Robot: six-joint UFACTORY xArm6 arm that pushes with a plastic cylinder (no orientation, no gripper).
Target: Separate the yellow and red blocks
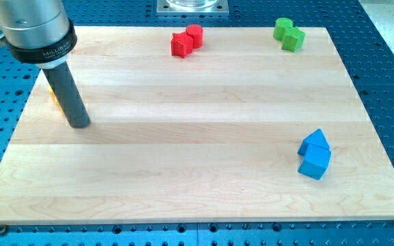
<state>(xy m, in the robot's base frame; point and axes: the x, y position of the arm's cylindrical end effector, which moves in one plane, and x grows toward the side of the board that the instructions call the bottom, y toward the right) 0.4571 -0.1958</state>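
1. The collar above the rod point(68, 94) was plain black; I could make out no lettering on it.
2. No pincer on this rig. My tip point(80, 125) sat on the surface point(183, 143) at the view's left.
3. A yellow block point(53, 94) peeked out just behind the rod, mostly hidden.
4. Two red blocks point(187, 40) were touching at the view's top, well apart from the yellow.
5. Green blocks point(289, 33) sat top right, blue blocks point(314, 154) lower right.

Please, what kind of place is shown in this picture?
Probably a robotics lab bench. A wooden board lies on a blue perforated metal table, of the sort used for mounting equipment. A dark rod ends in my tip, and small red blocks, green blocks and blue blocks lie on the board.
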